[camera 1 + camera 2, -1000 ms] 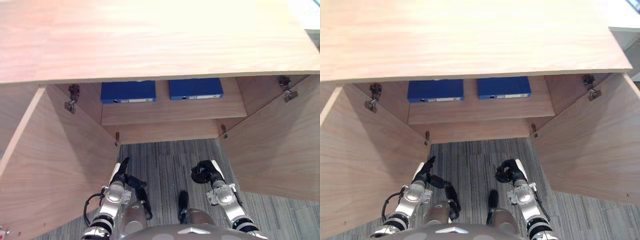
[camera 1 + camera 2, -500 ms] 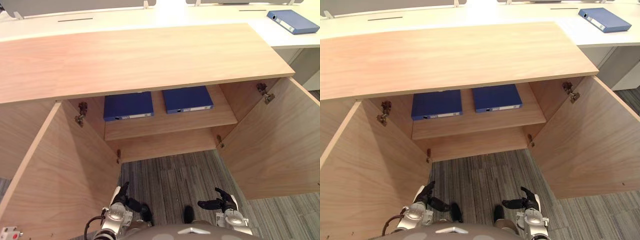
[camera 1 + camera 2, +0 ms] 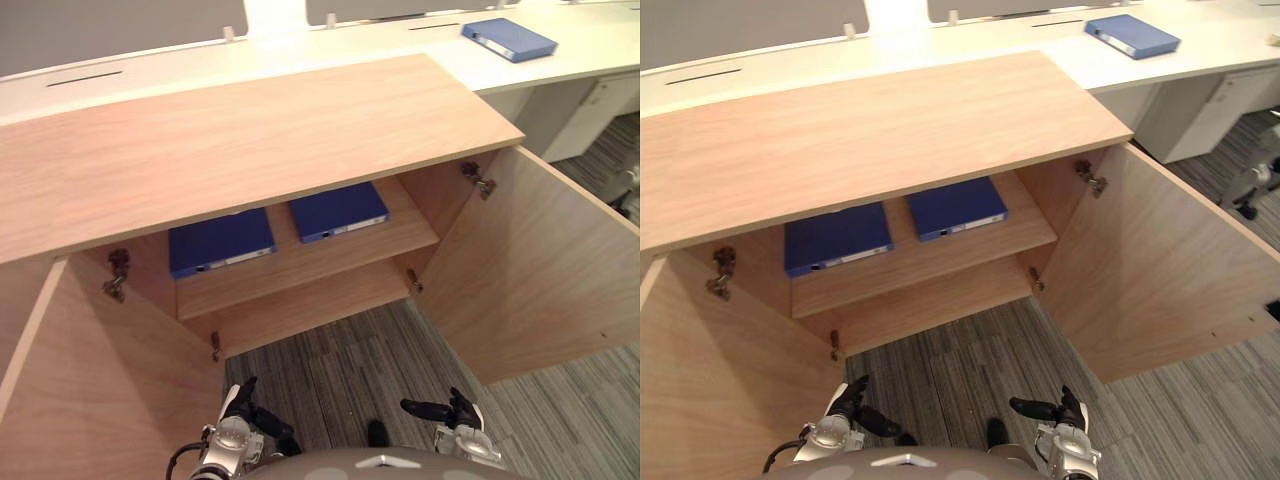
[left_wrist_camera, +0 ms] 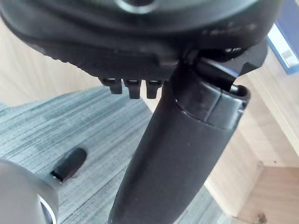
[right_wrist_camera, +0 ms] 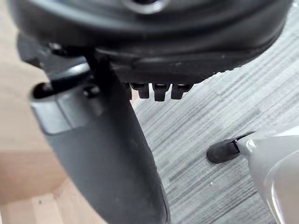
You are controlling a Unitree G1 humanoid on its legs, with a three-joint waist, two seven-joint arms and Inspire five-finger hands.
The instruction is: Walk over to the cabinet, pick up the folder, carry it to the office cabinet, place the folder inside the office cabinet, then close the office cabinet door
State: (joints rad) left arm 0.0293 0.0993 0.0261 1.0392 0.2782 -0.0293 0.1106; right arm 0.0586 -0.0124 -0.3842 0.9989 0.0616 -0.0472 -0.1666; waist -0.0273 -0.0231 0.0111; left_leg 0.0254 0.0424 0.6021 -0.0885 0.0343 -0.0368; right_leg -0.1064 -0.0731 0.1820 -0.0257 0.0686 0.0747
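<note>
Both arms hung low before the open cabinet [image 3: 250,140], the left robot hand [image 3: 240,408] and right robot hand [image 3: 452,412] loosely open and empty. A blue folder [image 3: 220,241] and a second folder [image 3: 338,211] lay on its shelf [image 3: 300,262]; a third folder [image 3: 509,39] lay on the bench [image 3: 600,45] behind the cabinet.

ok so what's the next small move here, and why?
Probably reach the right hand out to the right door and begin pushing it shut. A blue folder and a second folder lie flat on the shelf, both doors stand wide open, and the left hand too hangs low, open and empty. A third folder on the desk makes this less certain.
</note>
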